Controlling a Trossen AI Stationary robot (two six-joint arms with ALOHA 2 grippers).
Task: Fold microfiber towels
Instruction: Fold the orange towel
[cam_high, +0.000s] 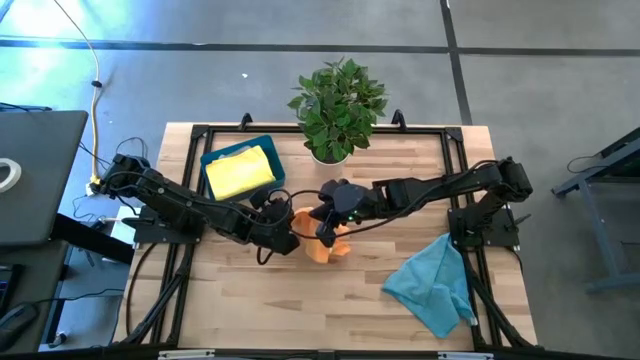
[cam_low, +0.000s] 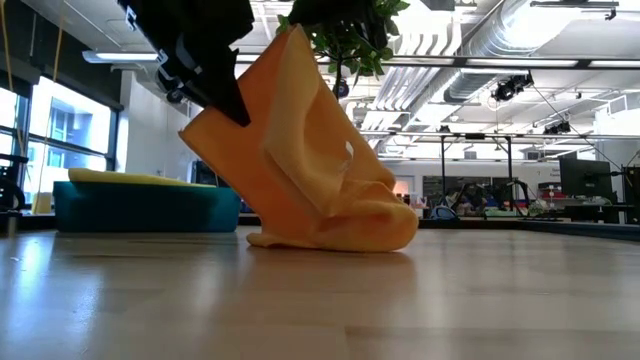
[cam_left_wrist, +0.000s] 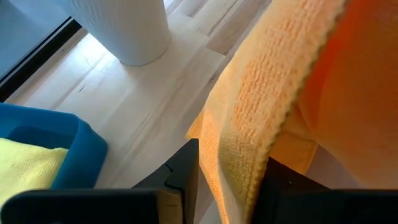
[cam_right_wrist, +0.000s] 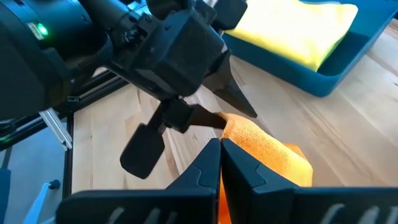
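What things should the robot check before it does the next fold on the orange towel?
1. Left gripper has the orange towel edge between its fingers: ok.
2. Right gripper shut on the orange towel: ok.
3. Towel partly lifted, lower end bunched on the table: not ok, not flat yet.
4. Blue tray with the yellow towel stands apart from the fold spot: ok.
5. Teal towel lies apart, near the right arm's base: ok.
6. Plant pot close behind the towel: cannot tell if clear.
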